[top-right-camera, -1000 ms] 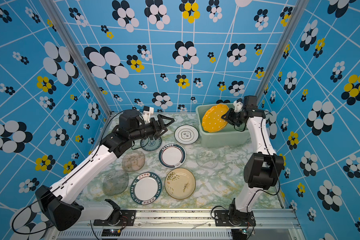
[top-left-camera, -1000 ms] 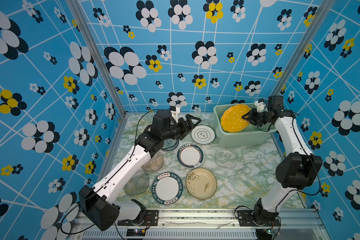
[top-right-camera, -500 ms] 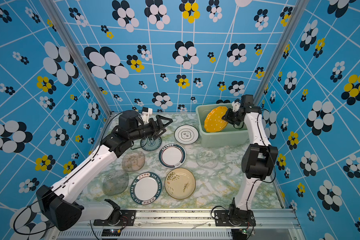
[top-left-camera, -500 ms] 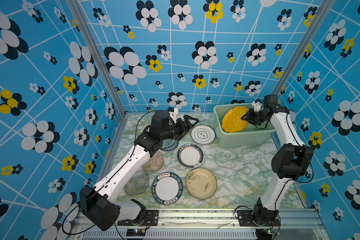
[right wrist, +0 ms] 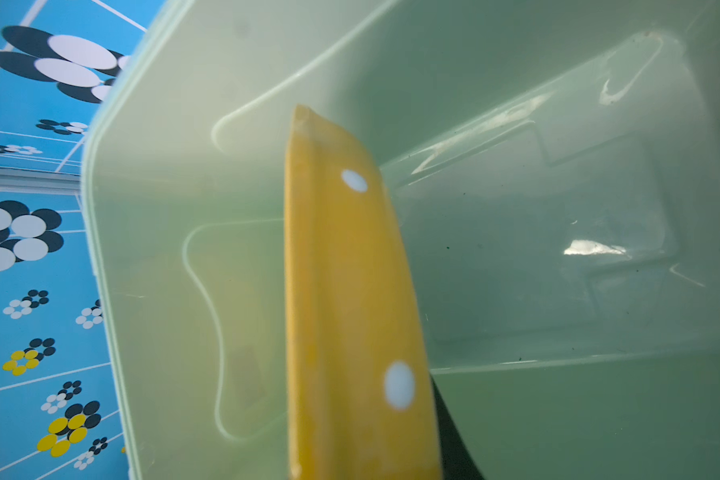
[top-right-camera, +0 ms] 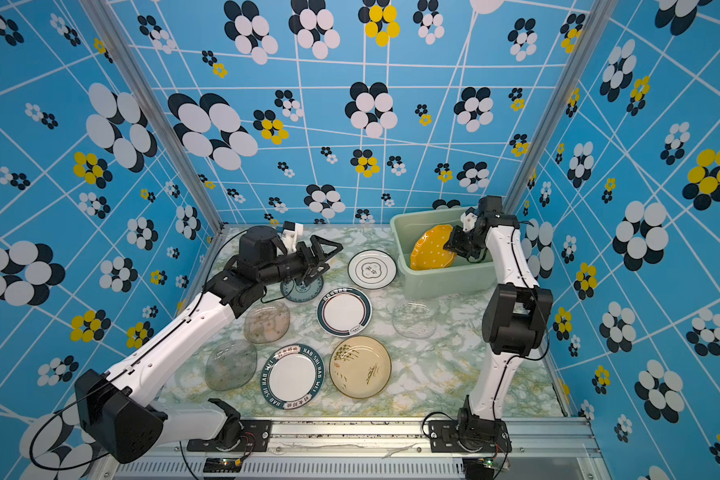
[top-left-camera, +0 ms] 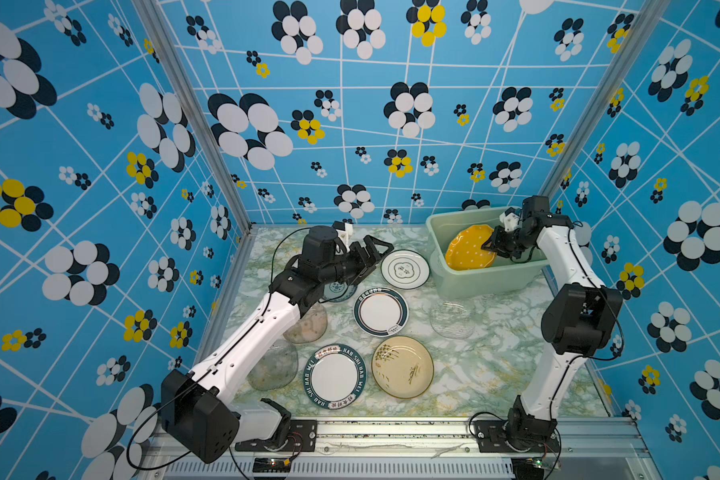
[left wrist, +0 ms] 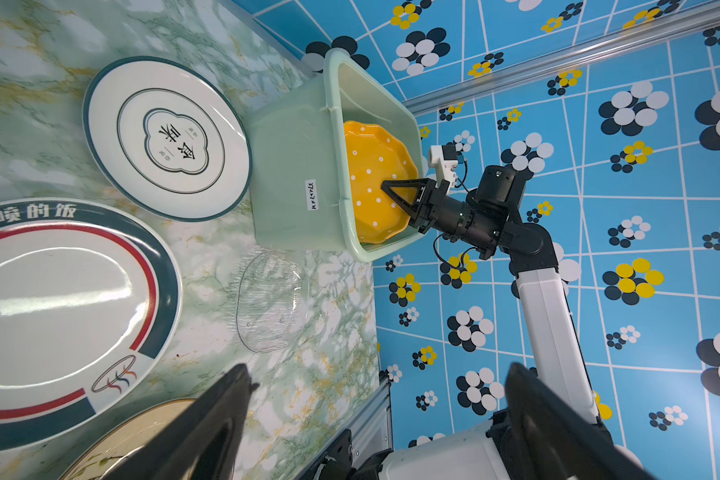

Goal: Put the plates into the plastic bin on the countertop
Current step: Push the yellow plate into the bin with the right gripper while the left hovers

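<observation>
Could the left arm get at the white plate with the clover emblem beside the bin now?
Probably yes. The left gripper is open and hangs close beside the white emblem plate, which lies flat with nothing on it; the right gripper is off in the plastic bin.

countertop [top-left-camera: 495, 365]: white marble, green and yellow veins. plastic bin [top-left-camera: 491, 282] at 1 o'clock: pale mint green, translucent. scalloped plate [top-left-camera: 468, 249] in it: yellow, white dots. toward 6 o'clock: lettered plate [top-left-camera: 335, 376], white, dark green rim; beige plate [top-left-camera: 402, 365], dark plant sketch. centre: ringed plate [top-left-camera: 380, 311], white, dark green band, thin red line. walls [top-left-camera: 350, 124]: blue, white lines, black-white-yellow flowers.
</observation>
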Motion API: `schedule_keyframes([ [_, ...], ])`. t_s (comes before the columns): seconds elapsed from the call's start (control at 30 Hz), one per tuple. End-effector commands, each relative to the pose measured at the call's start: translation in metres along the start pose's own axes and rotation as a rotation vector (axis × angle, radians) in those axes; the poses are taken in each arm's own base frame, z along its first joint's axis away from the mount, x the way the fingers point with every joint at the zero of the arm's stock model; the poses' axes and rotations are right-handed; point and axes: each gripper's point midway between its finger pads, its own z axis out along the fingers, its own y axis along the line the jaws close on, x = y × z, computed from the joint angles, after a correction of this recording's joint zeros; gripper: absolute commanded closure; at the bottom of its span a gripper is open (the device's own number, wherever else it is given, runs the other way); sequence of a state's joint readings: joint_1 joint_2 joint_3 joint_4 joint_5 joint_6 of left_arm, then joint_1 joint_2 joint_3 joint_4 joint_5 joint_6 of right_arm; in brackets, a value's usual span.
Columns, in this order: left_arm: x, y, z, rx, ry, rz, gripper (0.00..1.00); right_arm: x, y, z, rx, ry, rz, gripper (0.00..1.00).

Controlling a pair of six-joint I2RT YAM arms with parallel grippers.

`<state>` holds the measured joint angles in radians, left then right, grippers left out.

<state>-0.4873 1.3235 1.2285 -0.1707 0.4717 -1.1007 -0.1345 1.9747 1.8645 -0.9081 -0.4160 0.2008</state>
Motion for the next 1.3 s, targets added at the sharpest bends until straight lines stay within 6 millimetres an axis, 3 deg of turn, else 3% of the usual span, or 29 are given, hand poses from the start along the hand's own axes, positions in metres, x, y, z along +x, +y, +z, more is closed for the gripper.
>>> schedule_keyframes([
  [0.0, -0.002, -0.01, -0.01, 0.045, -0.016, 0.011, 0.03, -0.001, 0.017, -0.033, -0.037, -0.062, -0.031, 1.0],
  [0.37, 0.0, -0.009, -0.019, 0.052, -0.027, 0.01, 0.03, 0.031, 0.002, -0.043, 0.039, -0.065, 0.078, 1.0],
  [0.6, 0.006, -0.003, -0.02, 0.023, -0.01, -0.005, 0.03, 0.054, 0.001, -0.031, 0.023, -0.008, 0.074, 1.0],
  [0.9, 0.02, 0.004, -0.001, -0.033, 0.06, -0.014, 0.03, 0.052, 0.001, -0.012, 0.001, 0.032, -0.032, 1.0],
  [1.27, 0.028, -0.004, 0.047, -0.049, 0.138, 0.003, 0.03, 0.034, 0.004, 0.014, 0.01, 0.042, -0.118, 1.0],
])
